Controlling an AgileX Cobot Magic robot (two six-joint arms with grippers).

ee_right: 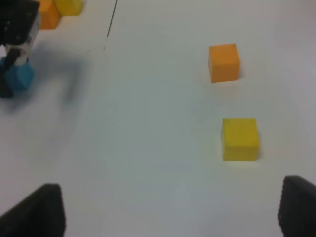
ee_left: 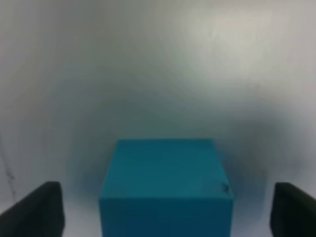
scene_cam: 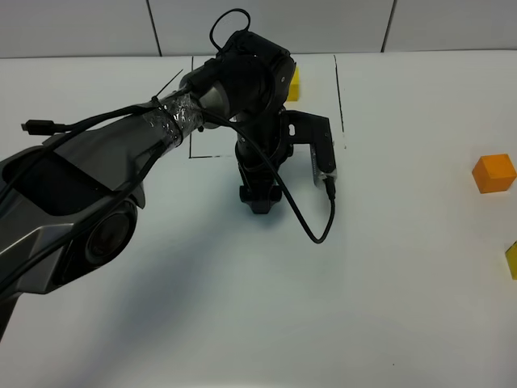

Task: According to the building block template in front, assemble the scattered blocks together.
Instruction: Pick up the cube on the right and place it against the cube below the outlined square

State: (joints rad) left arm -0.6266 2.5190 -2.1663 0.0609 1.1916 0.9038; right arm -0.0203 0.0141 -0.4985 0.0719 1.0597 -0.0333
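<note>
Sky-blue and matte, the blue cube [ee_left: 167, 190] sits flat on the white table [scene_cam: 242, 323] between the fingers [ee_left: 34, 211] of the left gripper [ee_left: 165, 217]. They stand wide apart with bare table showing on either side, so nothing is clamped. In the overhead view that arm fills the upper centre of the frame and hides the cube. It also hides most of the template [scene_cam: 293, 81], of which I see only a yellow corner and the thin black outline [scene_cam: 339, 89].

The right gripper [ee_right: 165, 212] hangs with its fingers spread and nothing between them. The orange cube [scene_cam: 493, 173] lies at the right edge of the overhead frame, and the yellow cube [scene_cam: 512, 260] is just below it, half cut off. The two are apart from each other and well apart from the blue one.

By my reckoning the job is barely a third done. The blue cube looks placed just under the template's frame, but no two cubes touch. The orange and the yellow must each be brought across and pushed up against it to copy the L.

All three cubes are plain, equal in size, sharp-edged and flat-faced. I cannot tell whether they are wood, foam or plastic. The blue one has a small dark speck on its top face. The table is smooth with a dull sheen, and the fingers are blunt, black and matte.
</note>
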